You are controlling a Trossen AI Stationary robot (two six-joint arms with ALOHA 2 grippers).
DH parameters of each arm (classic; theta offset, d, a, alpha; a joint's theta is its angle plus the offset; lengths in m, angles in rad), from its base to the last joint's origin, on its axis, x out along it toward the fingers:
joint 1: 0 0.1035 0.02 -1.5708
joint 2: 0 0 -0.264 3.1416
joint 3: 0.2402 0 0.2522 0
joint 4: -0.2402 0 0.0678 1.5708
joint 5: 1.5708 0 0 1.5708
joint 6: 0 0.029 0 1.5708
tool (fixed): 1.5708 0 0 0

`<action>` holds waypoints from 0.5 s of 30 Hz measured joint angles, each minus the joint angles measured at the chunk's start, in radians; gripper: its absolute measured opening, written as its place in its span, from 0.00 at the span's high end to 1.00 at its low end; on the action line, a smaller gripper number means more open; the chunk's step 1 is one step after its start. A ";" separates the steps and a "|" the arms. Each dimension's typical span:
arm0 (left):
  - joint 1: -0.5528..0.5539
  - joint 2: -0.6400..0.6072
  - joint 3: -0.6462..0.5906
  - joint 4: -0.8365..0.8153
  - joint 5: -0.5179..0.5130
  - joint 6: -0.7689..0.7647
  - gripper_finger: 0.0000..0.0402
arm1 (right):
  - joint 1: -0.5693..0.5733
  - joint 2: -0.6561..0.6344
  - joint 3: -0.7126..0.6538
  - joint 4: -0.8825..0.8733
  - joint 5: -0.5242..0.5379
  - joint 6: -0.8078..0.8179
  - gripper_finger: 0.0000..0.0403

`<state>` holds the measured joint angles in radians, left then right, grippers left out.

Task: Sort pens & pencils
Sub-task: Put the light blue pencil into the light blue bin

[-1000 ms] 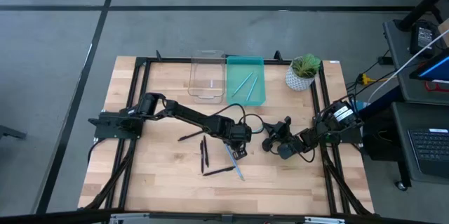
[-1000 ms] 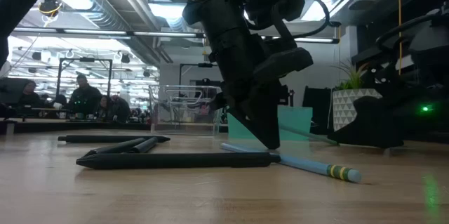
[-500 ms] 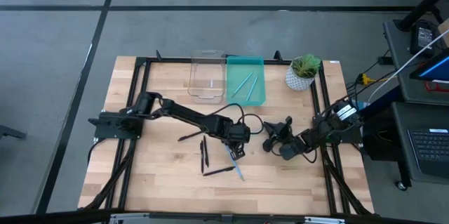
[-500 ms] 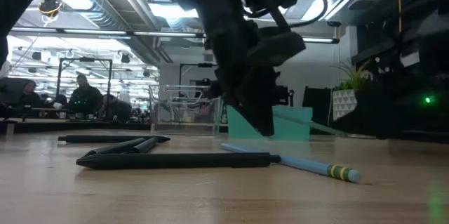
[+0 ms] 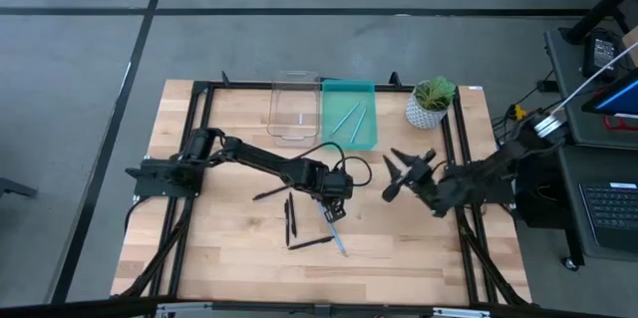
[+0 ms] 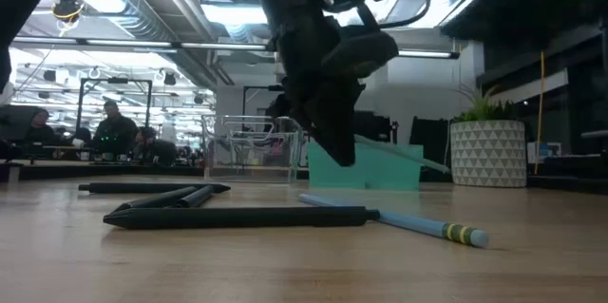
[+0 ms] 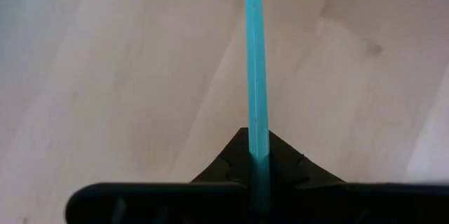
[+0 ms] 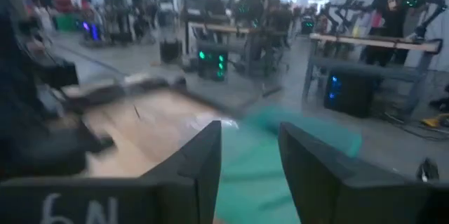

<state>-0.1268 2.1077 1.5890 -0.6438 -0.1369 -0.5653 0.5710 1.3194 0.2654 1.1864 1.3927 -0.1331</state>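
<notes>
The left hand [image 5: 334,201] is clenched on a teal pencil [image 7: 255,76] that juts straight ahead of its fingertips, low over the counter [image 5: 229,248], the teal tray [image 5: 349,116] lying beyond it; the right hand [image 5: 403,170] hangs released

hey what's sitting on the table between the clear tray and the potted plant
The teal tray lies between the clear tray and the potted plant, right beside the clear one, with light blue pencils inside. The high view shows it.
</notes>
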 joint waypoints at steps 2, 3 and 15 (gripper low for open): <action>0.012 0.000 0.011 -0.016 0.000 0.000 0.99 | 0.022 -0.087 0.016 0.028 -0.005 -0.080 0.63; 0.018 0.000 0.030 -0.040 -0.001 0.001 0.99 | 0.031 -0.126 0.025 0.028 -0.005 -0.096 0.63; 0.185 -0.003 0.444 -0.462 -0.167 0.027 0.99 | 0.094 -0.340 0.051 0.015 -0.004 -0.213 0.63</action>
<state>0.0585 2.1048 2.0328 -1.1062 -0.3041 -0.5381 0.6655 0.9791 0.3164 1.2010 1.3888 -0.3462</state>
